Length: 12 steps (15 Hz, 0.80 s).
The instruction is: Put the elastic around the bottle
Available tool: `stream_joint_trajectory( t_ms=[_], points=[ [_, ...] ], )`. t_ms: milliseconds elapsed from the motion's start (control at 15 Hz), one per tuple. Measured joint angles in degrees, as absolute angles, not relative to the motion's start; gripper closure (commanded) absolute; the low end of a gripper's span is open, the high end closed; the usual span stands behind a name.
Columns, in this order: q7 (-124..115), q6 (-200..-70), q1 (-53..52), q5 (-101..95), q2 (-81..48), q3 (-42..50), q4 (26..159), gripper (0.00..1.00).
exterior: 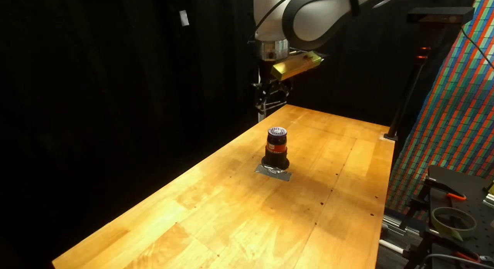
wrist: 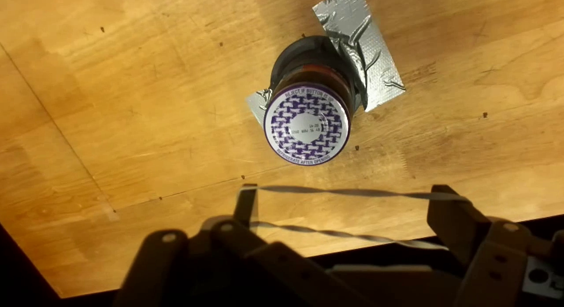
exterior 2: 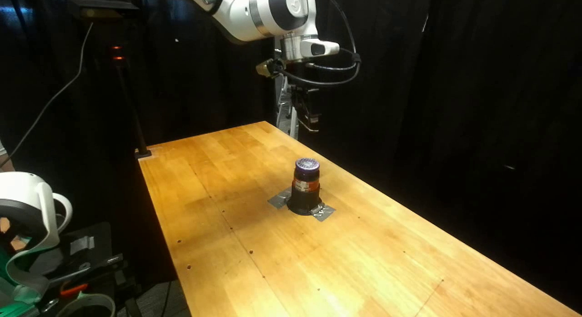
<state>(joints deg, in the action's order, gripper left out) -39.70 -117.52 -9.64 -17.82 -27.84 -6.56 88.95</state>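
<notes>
Dk bottle [exterior: 276, 141] upright w/ orange-red label [exterior 2: 305, 185], purple/wht lid [wrist: 307, 124]; gripper [wrist: 346, 205] wide, pale twisted elastic [wrist: 343, 192] stretched btwn fingers [wrist: 454, 219].

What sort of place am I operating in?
Probably a robotics lab: a robot arm at a wooden table, dark curtains behind, and what looks like a camera on a post.

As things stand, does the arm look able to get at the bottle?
Probably yes: the bottle stands upright with its lid uncovered, and nothing visible blocks the open gripper, which holds the elastic stretched between its fingers.
</notes>
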Motion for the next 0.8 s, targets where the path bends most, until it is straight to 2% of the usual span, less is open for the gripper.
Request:
stream_joint_trajectory(
  t_ms=[800],
  points=[
    [-36.38, -119.38, -10.04, -11.47, -37.29, -1.61, 84.94, 0.00]
  ],
)
